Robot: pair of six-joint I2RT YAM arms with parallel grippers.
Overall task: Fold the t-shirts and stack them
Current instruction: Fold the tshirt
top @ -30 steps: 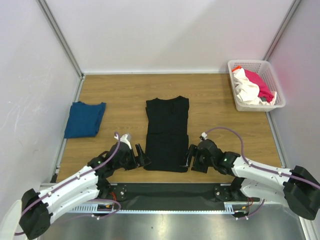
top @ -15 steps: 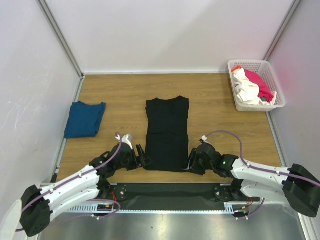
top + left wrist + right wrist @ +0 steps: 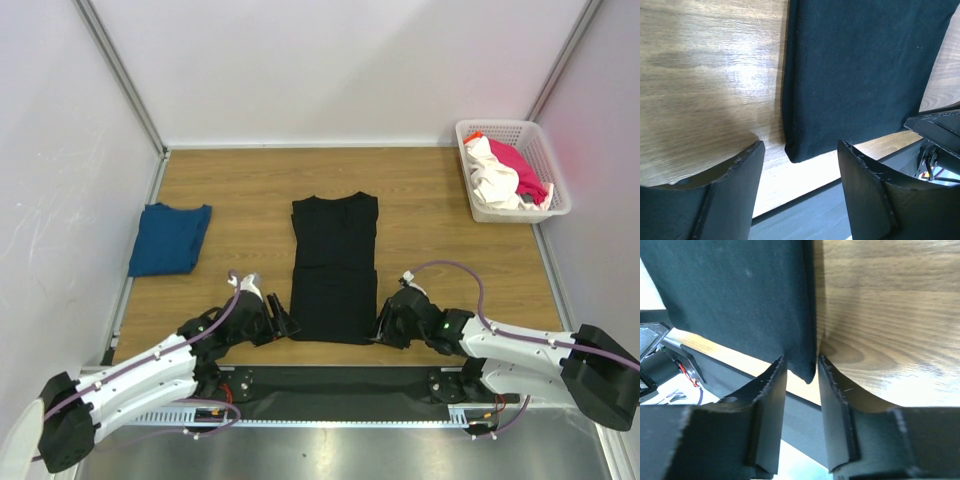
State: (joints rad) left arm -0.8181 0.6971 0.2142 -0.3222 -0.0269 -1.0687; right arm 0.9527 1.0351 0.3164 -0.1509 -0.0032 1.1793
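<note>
**Pincers at both near corners of the black t-shirt (image 3: 334, 270)**

It lies flat on the bench (image 3: 250, 190). Your left pincer (image 3: 800, 147) sits wide around its near-left corner; right pincer (image 3: 801, 361) is narrow around the near-right one, can't tell if it's gripping.

Both arms low, tools facing inward.
Left arm (image 3: 150, 365) reaches toward 2 o'clock, left tool (image 3: 283, 322) fingers wide apart; right arm (image 3: 510, 345) toward 10 o'clock, right tool (image 3: 380, 326) fingers narrowly parted.
</note>
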